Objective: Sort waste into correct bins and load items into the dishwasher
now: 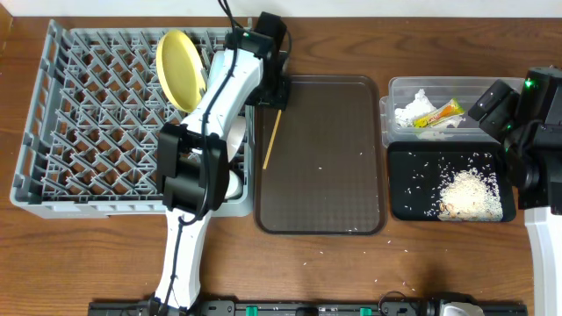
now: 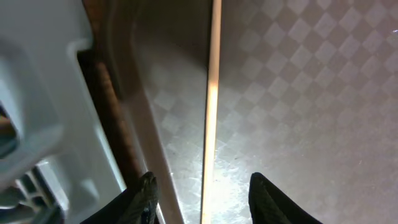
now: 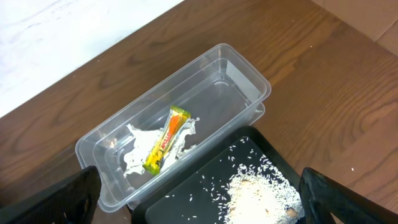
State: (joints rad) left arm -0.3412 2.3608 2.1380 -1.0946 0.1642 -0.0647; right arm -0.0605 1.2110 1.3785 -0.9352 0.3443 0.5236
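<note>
A wooden chopstick [image 1: 272, 137] lies on the brown serving tray near its left rim. My left gripper [image 1: 273, 95] is open and hangs low over it, a finger on either side of the stick [image 2: 211, 106]. The yellow plate [image 1: 179, 68] stands upright in the grey dish rack [image 1: 79, 132]. A white dish [image 1: 234, 184] shows partly under my left arm in the rack. The clear tub [image 1: 399, 88] holds the tissue [image 1: 409, 111] and the yellow-orange wrapper [image 1: 441, 111]. The black tray [image 1: 404, 189] holds a heap of rice [image 1: 470, 195]. My right gripper [image 3: 199, 193] is open and empty above the black tray.
The brown serving tray [image 1: 325, 167] lies between the rack and the bins, with a few rice grains on it. More loose grains lie on the wooden table [image 1: 399, 285] near the front edge. The left arm crosses the rack's right side.
</note>
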